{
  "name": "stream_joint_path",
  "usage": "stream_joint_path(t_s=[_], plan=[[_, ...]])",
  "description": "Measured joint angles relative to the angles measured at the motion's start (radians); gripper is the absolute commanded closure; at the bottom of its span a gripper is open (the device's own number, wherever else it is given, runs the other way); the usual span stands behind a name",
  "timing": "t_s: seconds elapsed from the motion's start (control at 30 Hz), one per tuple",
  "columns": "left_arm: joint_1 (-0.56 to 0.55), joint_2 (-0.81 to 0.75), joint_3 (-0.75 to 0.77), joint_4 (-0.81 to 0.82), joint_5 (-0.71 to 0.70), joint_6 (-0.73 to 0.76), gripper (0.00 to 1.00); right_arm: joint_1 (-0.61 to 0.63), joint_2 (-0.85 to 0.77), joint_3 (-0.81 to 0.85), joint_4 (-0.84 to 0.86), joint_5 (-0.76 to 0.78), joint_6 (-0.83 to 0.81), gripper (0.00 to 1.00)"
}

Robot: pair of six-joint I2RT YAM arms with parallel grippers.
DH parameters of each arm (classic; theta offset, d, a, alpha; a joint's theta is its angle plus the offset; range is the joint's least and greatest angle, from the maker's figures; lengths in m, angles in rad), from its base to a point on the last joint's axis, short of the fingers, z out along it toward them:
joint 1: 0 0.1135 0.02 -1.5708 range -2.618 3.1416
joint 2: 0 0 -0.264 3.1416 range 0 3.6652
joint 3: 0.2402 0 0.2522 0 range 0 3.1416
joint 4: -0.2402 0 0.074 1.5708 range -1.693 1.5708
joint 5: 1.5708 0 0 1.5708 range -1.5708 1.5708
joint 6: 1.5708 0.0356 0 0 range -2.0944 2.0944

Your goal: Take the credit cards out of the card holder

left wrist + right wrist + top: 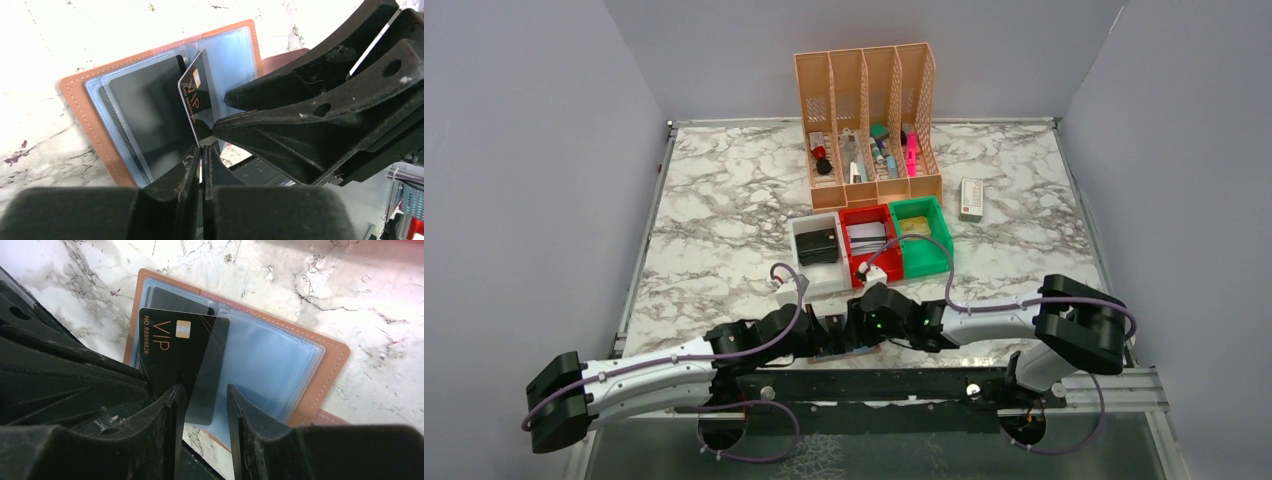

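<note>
Item: black VIP credit card (197,97), tilted up off the open card holder (80,100) on the worktop (75,40); left claw (202,149) pinching its edge, right claw (205,390) spread astride it; advise drawing straight out along the sleeve, without bending.

White arm links (654,380), black joints (1079,335), lilac cables (664,358), scuffed black tool fingers (280,130) with holes

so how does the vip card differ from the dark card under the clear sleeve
The VIP card stands tilted up, pinched in the left gripper; the dark card lies flat inside the card holder. The VIP card shows gold lettering and a chip; the dark card looks blank. Both are dark rectangles.
</note>
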Motion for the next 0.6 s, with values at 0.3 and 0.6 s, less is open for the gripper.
stream_joint_path(t_s=[0.3,0.6], plan=[[0.000,0.004,-0.063,0.091,0.000,-0.009,0.75,-0.010,0.028,-0.049,0.142,-0.055,0.053,0.65],[0.000,0.063,-0.097,0.212,0.002,-0.021,0.92,-0.014,0.031,-0.061,0.165,-0.056,0.089,0.65]])
